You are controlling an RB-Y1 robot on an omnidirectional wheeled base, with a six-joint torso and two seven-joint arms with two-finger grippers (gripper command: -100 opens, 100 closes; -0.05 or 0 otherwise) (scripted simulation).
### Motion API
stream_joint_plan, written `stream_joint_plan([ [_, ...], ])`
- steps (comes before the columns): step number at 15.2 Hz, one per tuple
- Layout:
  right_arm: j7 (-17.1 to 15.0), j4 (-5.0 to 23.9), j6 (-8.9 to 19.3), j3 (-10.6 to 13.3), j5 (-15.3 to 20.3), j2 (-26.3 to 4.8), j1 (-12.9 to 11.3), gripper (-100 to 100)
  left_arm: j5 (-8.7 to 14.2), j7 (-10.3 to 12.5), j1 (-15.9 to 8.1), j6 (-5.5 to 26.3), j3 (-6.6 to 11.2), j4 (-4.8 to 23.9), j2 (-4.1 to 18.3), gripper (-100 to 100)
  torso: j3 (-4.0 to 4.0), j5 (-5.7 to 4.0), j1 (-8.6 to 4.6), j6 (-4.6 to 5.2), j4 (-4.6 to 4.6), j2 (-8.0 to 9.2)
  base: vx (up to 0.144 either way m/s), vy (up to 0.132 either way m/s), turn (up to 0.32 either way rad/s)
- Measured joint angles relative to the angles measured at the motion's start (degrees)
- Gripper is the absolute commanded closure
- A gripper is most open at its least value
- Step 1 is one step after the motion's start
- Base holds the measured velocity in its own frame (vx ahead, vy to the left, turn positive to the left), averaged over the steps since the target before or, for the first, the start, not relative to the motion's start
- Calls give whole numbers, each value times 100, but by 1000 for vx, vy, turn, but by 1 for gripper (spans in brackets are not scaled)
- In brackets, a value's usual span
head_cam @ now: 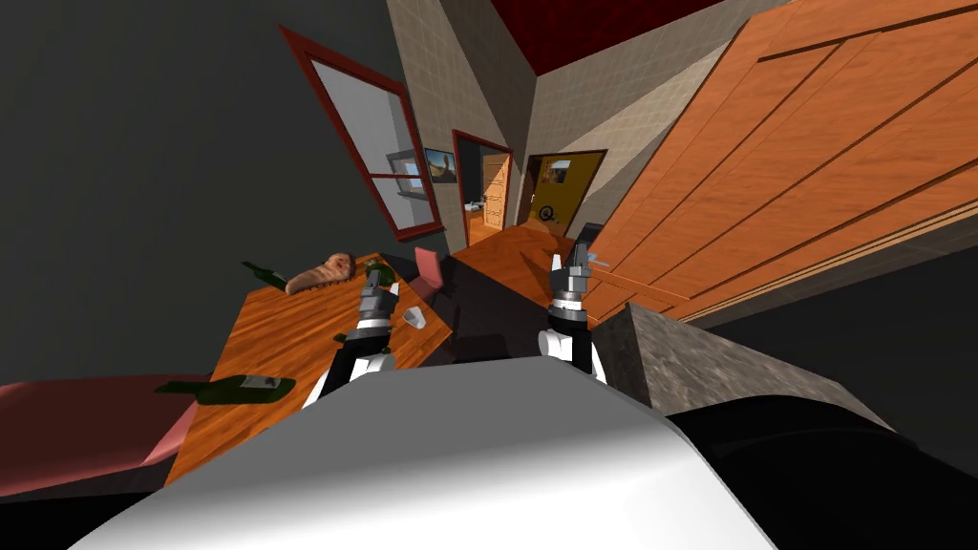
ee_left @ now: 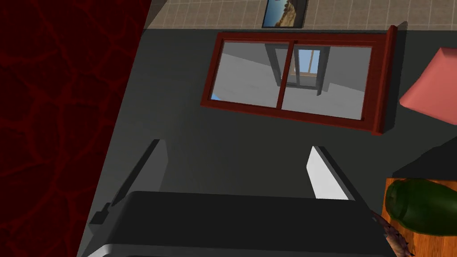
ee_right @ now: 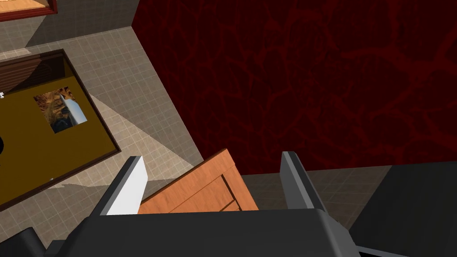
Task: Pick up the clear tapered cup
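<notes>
The clear tapered cup is showing as a small, pale, see-through shape, wider at one end than the other; whether it is standing upright is too small to tell. It is sitting on the orange wooden desk, close to the desk's right-hand edge, a little left of centre in the head picture. The left tool is hovering over the desk just to the upper left of the cup, apart from it, its two fingers standing wide apart and gripping nothing. A green bottle is lying on the desk beside that tool. The right tool is hanging right of centre, well apart from the cup, fingers likewise spread and holding nothing.
</notes>
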Motion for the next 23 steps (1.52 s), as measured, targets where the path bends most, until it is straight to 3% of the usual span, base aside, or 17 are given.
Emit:
stream_joint_plan([
  [4, 0, 0, 0, 0, 0, 0, 0, 0, 224, -84, 75, 432, 174, 285, 257, -100, -11, -3, -17, 1, -4, -19, 71, -69, -61],
  [9, 0, 0, 0, 0, 0, 0, 1, 0, 415, -183, 220, 907, 310, 436, 404, -100, -7, -2, -11, -1, -3, -13, 56, -49, -11],
  [13, 0, 0, 0, 0, 0, 0, 1, 0, 658, -246, 215, 1395, 519, 757, 606, -100, -12, -1, -3, 0, -4, -21, 77, -39, -62],
  [19, 0, 0, 0, 0, 0, 0, 1, 0, 943, -440, 444, 2249, 750, 985, 658, -100, -14, 1, 2, -1, -6, -25, 87, -24, -74],
  [23, 0, 0, 0, 0, 0, 0, 1, 0, 1162, -509, 463, 2683, 911, 1344, 789, -100, -13, 0, 2, -2, -5, -21, 82, -22, -49],
])
